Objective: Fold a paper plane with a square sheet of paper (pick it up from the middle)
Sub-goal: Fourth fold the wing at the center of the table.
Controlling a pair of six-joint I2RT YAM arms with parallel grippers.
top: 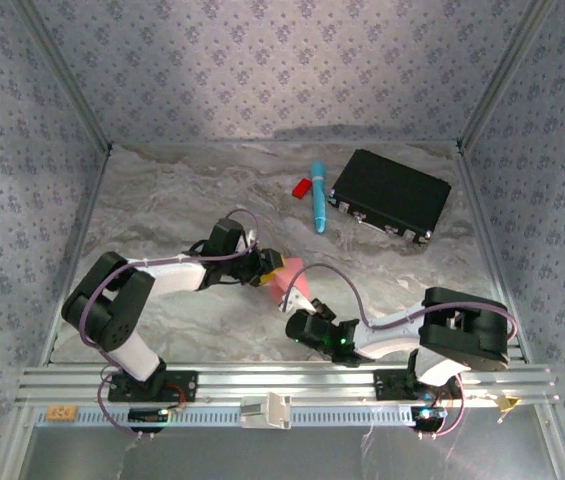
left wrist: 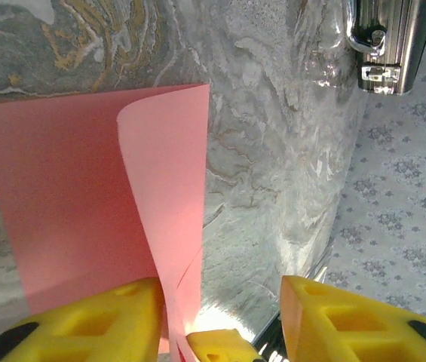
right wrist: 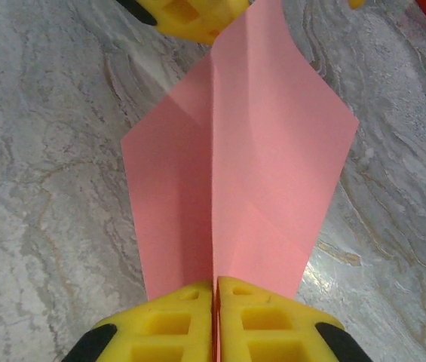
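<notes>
pink sheet mid-fold: how it will handle, where to hold it

the square sheet of paper [right wrist: 273,151] is lifted off flat at about 6 o'clock from the centre of the tabletop [top: 162,200], between the two arms. in the right wrist view a sharp centre crease runs away from the camera, with a flap falling to each side like a tent. in the left wrist view one flap curls up loosely, uncreased.

handling (judgement): very light, thin and floppy, stiff only along a crease. the flaps would likely swing on a quick move. the surface looks smooth and may slip from a light pinch, and a hard pull could tear it or leave stray creases. the best hold is on the folded ridge, where two layers stiffen it, not on a free edge.

right gripper [right wrist: 216,290]: fingers pressed together on the near end of the crease, pinching the sheet.
left gripper [left wrist: 220,302]: fingers spread, paper standing between them unclamped. cannot tell if it touches a pad.

further out: blue pen [top: 318,195] and small red piece [top: 303,187] at 12 o'clock, black case [top: 390,195] at 2 o'clock, all well apart from the sheet.
</notes>
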